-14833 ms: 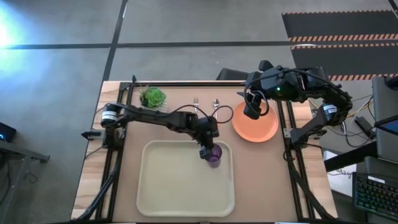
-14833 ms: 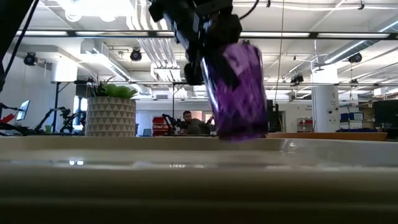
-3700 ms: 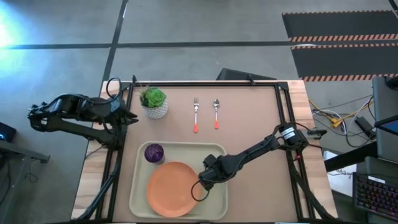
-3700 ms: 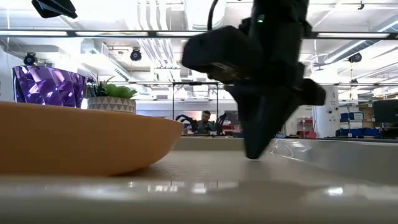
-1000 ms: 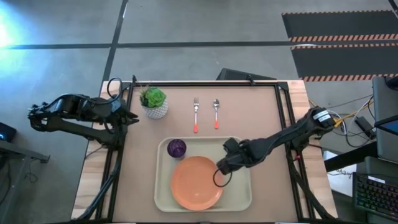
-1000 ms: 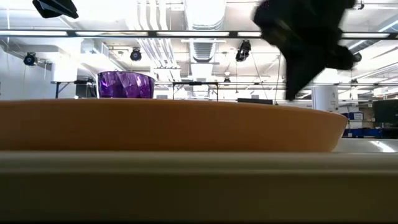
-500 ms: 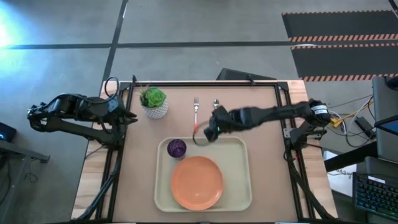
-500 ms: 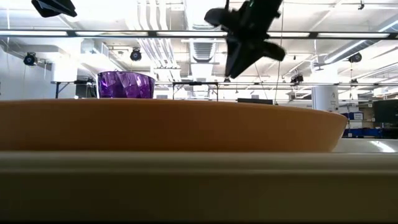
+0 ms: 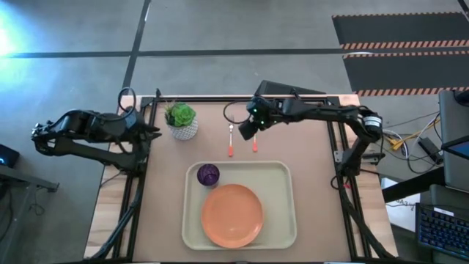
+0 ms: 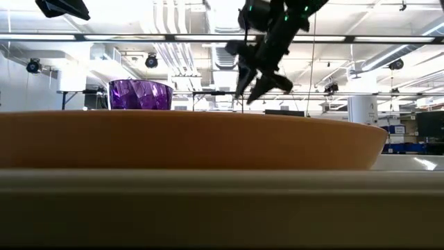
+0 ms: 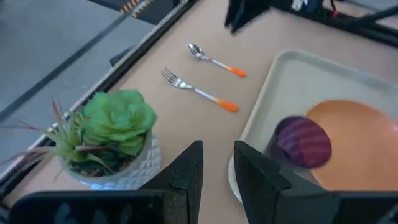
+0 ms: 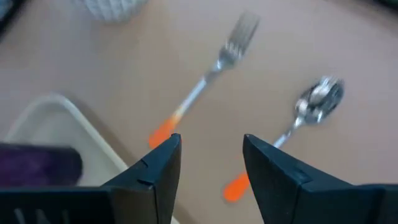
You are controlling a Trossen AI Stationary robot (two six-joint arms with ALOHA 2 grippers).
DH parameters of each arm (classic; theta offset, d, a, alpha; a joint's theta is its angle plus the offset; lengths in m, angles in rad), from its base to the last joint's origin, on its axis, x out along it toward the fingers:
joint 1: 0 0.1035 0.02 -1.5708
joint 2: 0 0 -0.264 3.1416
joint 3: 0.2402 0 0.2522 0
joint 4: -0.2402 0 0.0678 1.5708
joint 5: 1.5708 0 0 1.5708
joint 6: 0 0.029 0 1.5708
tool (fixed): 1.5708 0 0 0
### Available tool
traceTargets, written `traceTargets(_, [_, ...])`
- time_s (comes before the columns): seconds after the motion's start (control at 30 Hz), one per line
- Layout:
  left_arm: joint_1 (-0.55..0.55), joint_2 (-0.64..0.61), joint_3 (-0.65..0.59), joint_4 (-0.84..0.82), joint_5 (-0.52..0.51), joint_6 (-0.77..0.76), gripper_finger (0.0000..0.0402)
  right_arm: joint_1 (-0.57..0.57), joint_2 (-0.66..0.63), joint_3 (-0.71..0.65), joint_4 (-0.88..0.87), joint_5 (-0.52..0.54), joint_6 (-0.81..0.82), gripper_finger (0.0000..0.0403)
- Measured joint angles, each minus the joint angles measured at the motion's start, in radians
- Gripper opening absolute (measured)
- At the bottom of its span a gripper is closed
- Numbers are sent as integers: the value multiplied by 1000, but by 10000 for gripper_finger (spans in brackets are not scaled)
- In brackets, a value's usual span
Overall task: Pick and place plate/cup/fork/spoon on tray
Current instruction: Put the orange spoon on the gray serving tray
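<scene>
Both arms are matte black with silver joint rings, looped black cables (green indicator light on the right arm).

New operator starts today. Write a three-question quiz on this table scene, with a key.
1. True or false: the plate and the cup both sit on the tray.
2. Which utensil lies nearer the potted plant? A) the fork B) the spoon
3. Fill in: the right gripper hovers with its fingers ____ above the two utensils, while the left gripper waits at the table's left edge.

Key
1. True. Plate and cup are inside the tray's rim.
2. A. The fork lies on the plant's side of the spoon.
3. Open. The right wrist view shows a clear gap, nothing held.
</scene>
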Motion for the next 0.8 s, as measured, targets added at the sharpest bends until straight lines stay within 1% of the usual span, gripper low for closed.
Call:
traceTargets(0.1, [0,2,0,35,-5,0,73,-30,44,-1,-80,-31,-42,164])
traceTargets(0.27, [0,0,0,61,-6,1,73,-63,115,-2,-239,-32,-56,164])
traceTargets(0.4, [0,-9,0,58,-6,1,73,-64,165,-2,-224,-36,-51,167])
traceTargets(0.53, [0,-20,0,58,-7,1,73,-62,218,10,-180,-36,0,167])
traceTargets(0.67, [0,-32,0,58,-7,2,73,-60,279,73,-177,-33,10,167])
traceTargets(0.8, [0,-44,0,58,-7,3,73,-60,359,165,-189,-26,12,167])
